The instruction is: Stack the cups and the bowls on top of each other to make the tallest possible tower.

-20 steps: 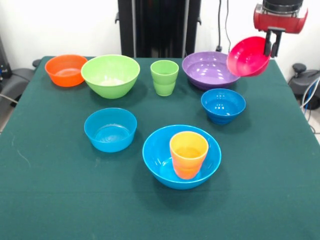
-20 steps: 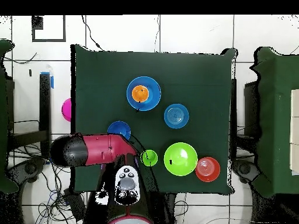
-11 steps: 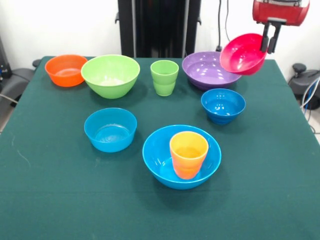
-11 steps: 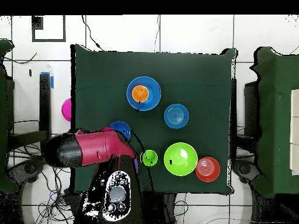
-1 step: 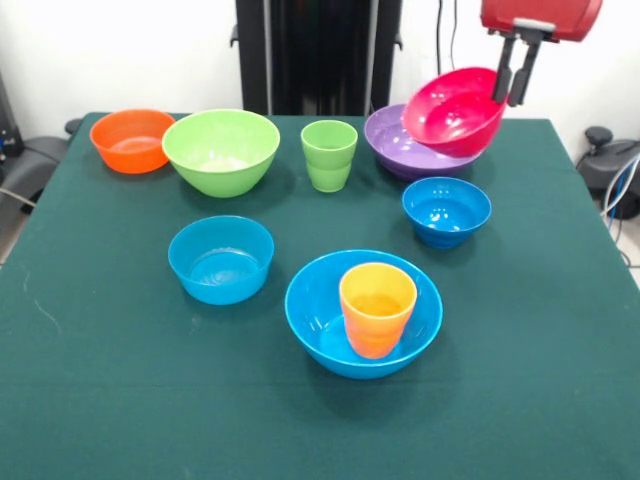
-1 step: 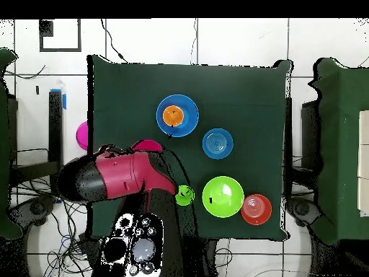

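My gripper (image 5: 508,92) is shut on the rim of the small pink-red bowl (image 5: 450,113), which hangs tilted high about over the small dark blue bowl and in the front view hides part of the wide purple bowl (image 5: 393,137). The orange-yellow cup (image 5: 377,308) stands upright inside the large blue bowl (image 5: 320,318). The light green cup (image 5: 329,155) stands alone beside the lime green bowl (image 5: 221,150). Two small blue bowls (image 5: 446,210) (image 5: 220,259) and the orange bowl (image 5: 132,140) sit singly on the table. In the overhead view the arm (image 6: 115,177) covers the purple bowl; only a sliver of the pink-red bowl (image 6: 148,145) shows.
The green-clothed table (image 5: 100,400) reaches its right edge a short way past the purple bowl. In the overhead view the large blue bowl (image 6: 189,124), one small blue bowl (image 6: 218,143), the lime green bowl (image 6: 223,196) and the orange bowl (image 6: 256,208) lie apart from the arm.
The gripper has carried the pink-red bowl leftward in the front view, from beside the table's right edge to about over the small dark blue bowl. The other cups and bowls have not moved.
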Available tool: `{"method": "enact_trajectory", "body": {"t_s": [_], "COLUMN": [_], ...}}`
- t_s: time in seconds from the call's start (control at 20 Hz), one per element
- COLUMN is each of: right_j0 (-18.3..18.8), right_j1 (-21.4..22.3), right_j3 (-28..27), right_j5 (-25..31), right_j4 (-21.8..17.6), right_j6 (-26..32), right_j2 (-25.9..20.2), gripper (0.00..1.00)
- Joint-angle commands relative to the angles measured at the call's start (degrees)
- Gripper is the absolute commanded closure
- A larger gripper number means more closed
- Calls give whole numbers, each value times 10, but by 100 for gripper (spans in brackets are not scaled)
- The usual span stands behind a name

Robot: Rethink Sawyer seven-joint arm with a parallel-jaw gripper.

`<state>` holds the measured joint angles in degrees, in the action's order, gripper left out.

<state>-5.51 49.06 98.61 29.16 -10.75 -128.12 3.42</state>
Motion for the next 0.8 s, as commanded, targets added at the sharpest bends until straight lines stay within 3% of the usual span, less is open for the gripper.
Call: {"method": "enact_trajectory", "body": {"t_s": [0.05, 0.35, 0.8], "right_j0": [6, 5, -41], "right_j1": [-5, -1, -48], "right_j3": [-49, -70, -137], "right_j5": [6, -20, -56], "right_j4": [-86, -134, -223], "right_j6": [52, 54, 10], "right_j2": [0, 4, 55], "gripper": [100, 100, 100]}}
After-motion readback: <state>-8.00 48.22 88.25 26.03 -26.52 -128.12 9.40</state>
